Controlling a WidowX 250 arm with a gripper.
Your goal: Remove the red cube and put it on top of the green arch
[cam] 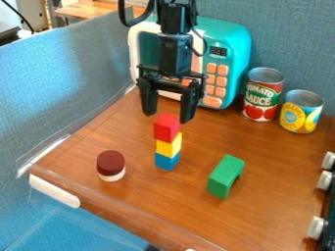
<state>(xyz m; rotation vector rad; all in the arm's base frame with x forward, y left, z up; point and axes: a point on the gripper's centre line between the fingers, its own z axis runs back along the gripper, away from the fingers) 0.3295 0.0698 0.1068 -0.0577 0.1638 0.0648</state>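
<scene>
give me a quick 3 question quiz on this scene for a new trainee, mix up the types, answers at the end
1. True or false: the green arch stands on top of the yellow cube.
2. Multiple choice: which cube is at the bottom of the stack?
a) red
b) yellow
c) blue
3. Fill in the blank: the open hand hangs over the stack, whose top cube is ____.

Key: 1. false, the arch is on the wooden table, apart from the stack; 2. c, the blue cube; 3. red
</scene>
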